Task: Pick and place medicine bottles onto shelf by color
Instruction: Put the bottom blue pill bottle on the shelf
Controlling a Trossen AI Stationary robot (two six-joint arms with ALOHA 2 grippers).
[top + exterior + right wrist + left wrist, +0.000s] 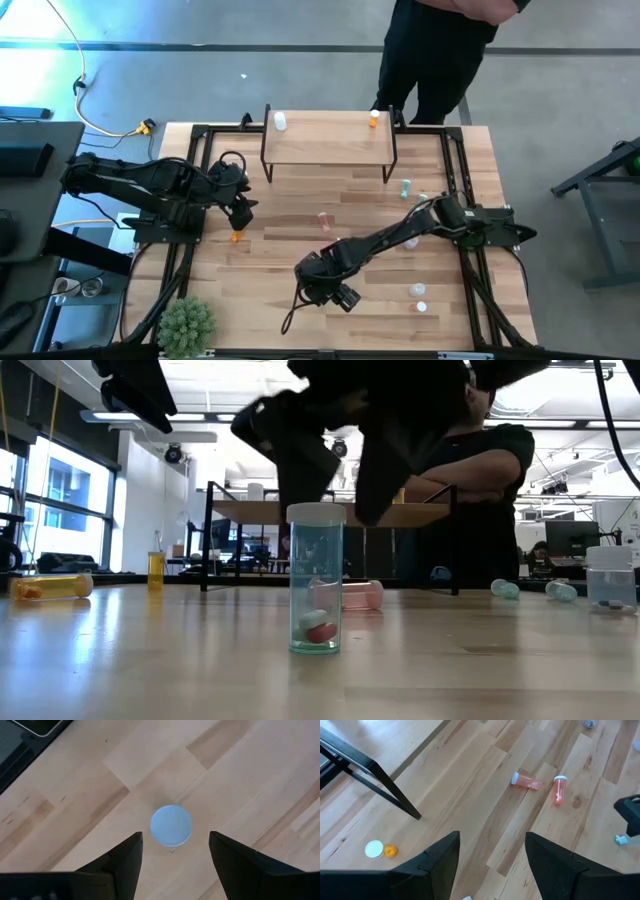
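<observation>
The right gripper hangs directly above an upright green bottle, fingers spread to straddle its cap, while the left gripper, fingers also spread, hovers near an orange bottle; 2 bottles stand on the shelf.

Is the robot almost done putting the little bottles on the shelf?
Not yet. Two bottles stand on the shelf: a white one and an orange one. The open right gripper hovers over an upright green bottle. Several more wait on the table.
</observation>
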